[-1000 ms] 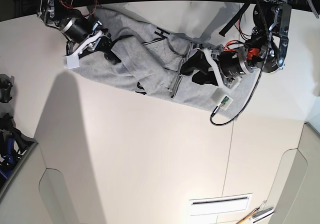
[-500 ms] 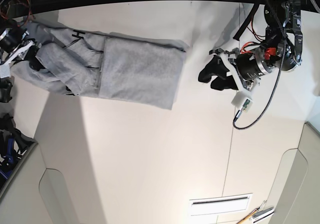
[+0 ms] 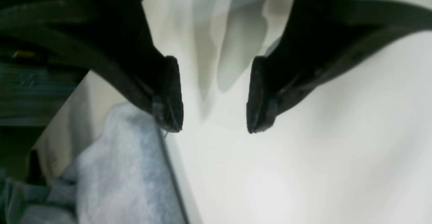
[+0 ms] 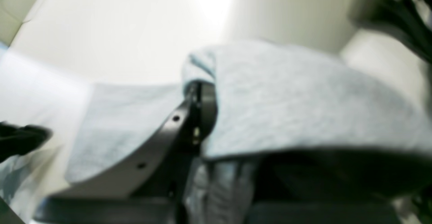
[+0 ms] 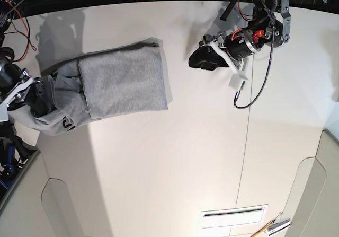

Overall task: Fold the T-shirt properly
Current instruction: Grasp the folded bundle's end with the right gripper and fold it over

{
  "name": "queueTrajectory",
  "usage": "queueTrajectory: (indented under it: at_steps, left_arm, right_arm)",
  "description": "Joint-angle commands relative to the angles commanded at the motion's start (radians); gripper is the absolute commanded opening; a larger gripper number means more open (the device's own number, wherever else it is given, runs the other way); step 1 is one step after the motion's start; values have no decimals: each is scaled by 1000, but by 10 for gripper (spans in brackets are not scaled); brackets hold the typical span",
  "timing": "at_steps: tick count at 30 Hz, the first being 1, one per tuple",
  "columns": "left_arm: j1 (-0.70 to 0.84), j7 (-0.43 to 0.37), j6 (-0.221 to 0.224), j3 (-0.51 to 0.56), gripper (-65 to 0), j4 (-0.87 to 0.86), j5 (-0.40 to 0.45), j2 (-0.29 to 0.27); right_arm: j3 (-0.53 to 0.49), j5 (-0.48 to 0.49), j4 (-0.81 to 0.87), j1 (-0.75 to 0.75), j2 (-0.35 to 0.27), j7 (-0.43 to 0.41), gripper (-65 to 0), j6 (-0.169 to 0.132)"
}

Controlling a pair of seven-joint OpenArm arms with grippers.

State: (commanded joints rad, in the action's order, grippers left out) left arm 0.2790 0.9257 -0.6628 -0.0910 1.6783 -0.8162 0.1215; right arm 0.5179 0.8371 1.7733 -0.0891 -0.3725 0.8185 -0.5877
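Base view is showing one T-shirt (image 5: 124,86) and two grippers on a pale table (image 5: 175,163). One grey garment is lying at the table's left part, its smooth folded panel facing up and a bunched, rumpled part trailing off toward the left edge, where a bit of black lettering is peeking out near the lower fold. Left gripper (image 5: 204,59) is hovering over bare tabletop, just beside the shirt's right-hand edge but apart from it; in the left wrist view its two dark fingers (image 3: 168,95) are standing well spread with only white surface between them, gripping nothing, while grey cloth (image 3: 125,170) is lying off to one side of one finger. Right gripper (image 5: 33,95) is sitting at the bunched end of the shirt, at the table's left edge; in the right wrist view the fabric (image 4: 287,109) is draping over one finger (image 4: 199,116), yet the blur is making it impossible to tell whether the jaws are pinching it.
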Motion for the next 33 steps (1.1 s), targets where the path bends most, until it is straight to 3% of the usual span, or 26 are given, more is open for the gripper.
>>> queueTrajectory:
  at_steps: [5, 9, 12, 13, 18, 20, 25, 33]
  left_arm:
    - [1, -17, 0, 6, -308, -10, 72, -106]
    - [1, -16, 0, 40, -308, -10, 89, -110]
    - [1, -16, 0, 52, -308, -10, 86, -110]
    - [0, -16, 0, 52, -308, -10, 84, -110]
    - [1, 60, -34, 52, -308, -9, 0, -89]
    - [1, 111, -35, 50, -308, -9, -47, -70]
    - [1, 119, -35, 50, -308, -4, -127, 14]
    - [1, 119, -35, 47, -308, -3, -128, 43]
  right_arm:
    - [-200, -75, 87, 0, 96, -13, -650, 8]
    - [-407, -226, 69, -1, 179, -64, -650, 8]
    - [-561, -369, 39, 2, 212, -89, -230, 16]
    - [-603, -384, 37, 3, 212, -89, -189, 16]
    - [-750, -386, 37, 73, 213, -89, -192, 16]
    - [-761, -385, 37, 101, 227, -74, -192, 16]
    - [-728, -385, 73, 147, 240, -8, -192, 16]
    - [-469, -317, 125, 144, 240, 31, -193, 16]
